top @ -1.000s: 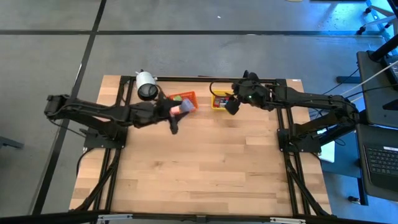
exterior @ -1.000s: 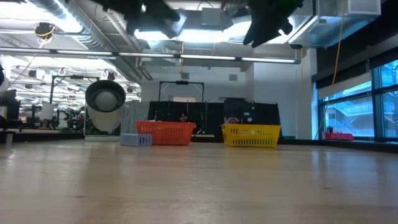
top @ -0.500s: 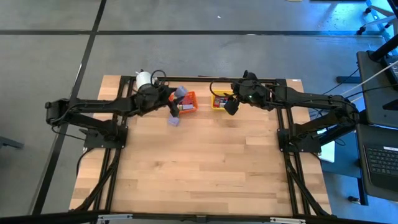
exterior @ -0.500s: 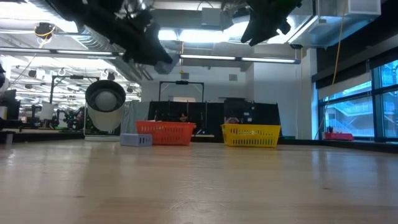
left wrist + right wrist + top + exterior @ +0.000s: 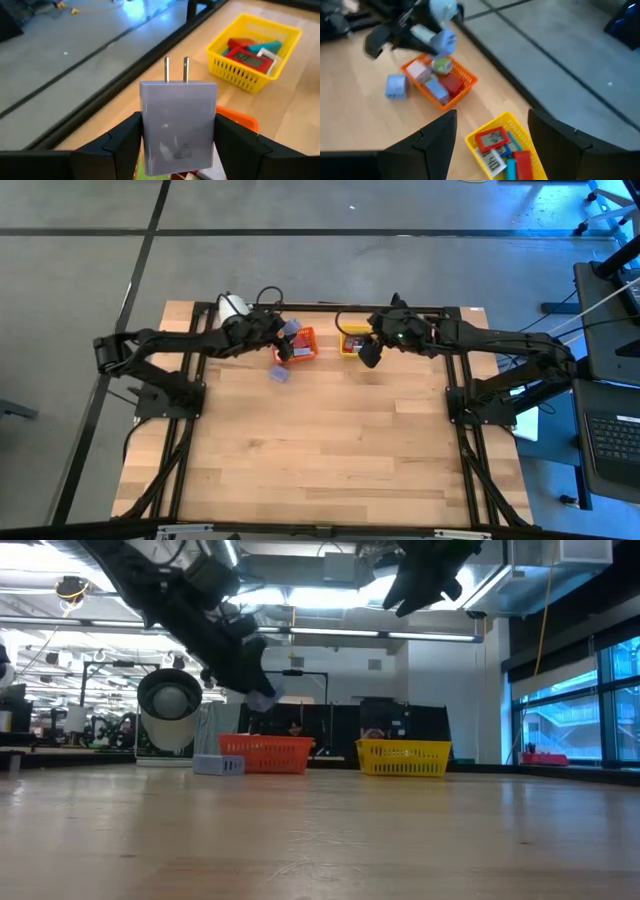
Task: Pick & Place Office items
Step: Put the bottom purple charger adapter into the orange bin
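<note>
A: The left gripper (image 5: pixel 177 150) is clamped on a lilac plug adapter (image 5: pixel 178 125), held above the orange bin (image 5: pixel 298 342) at upper centre.

B: Placing step, then. It should let go over the bin. The right gripper (image 5: pixel 368 355) hangs spread and empty beside the yellow bin (image 5: pixel 352 338).

A: Another lilac block (image 5: pixel 280 374) lies on the desk (image 5: pixel 330 450) just below the orange bin.

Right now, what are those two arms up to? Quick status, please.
Left gripper shut on lilac plug adapter, above orange bin. Right gripper open, empty, by yellow bin. Nothing in the way.
</note>
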Controlling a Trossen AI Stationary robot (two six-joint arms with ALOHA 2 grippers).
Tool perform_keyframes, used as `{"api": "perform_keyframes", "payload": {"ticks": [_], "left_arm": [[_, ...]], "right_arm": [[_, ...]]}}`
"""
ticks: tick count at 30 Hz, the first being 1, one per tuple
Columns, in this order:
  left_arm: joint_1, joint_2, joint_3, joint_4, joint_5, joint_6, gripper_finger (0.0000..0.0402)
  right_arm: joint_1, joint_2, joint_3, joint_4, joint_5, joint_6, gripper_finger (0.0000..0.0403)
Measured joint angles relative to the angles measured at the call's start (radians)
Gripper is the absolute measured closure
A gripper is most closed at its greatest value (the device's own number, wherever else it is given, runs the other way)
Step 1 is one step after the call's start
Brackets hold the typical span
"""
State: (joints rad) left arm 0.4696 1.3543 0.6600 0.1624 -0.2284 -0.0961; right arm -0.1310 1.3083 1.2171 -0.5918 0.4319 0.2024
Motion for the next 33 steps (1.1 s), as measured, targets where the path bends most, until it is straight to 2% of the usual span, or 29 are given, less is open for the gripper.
{"api": "perform_keyframes", "payload": {"ticks": [4,11,17,28,33], "left_arm": [[0.023,0.035,0.0,-0.003,0.062,-0.024,0.0185],[0.038,0.043,0.0,-0.057,0.158,-0.057,0.0185],[0.044,0.043,0.0,-0.129,0.166,-0.071,0.0185],[0.045,0.043,0.001,-0.12,0.166,-0.085,0.0185],[0.049,0.091,0.03,-0.106,0.161,-0.092,0.0185]], "right_arm": [[0.004,0.047,0.0,0.002,-0.054,0.003,0.0158],[0.01,0.134,0.0,0.021,-0.051,-0.001,0.0158],[0.01,0.145,0.0,0.043,-0.005,-0.001,0.0158],[0.01,0.145,0.0,0.07,-0.006,-0.009,0.0158],[0.01,0.145,0.0,0.091,-0.03,-0.013,0.0158]]}}
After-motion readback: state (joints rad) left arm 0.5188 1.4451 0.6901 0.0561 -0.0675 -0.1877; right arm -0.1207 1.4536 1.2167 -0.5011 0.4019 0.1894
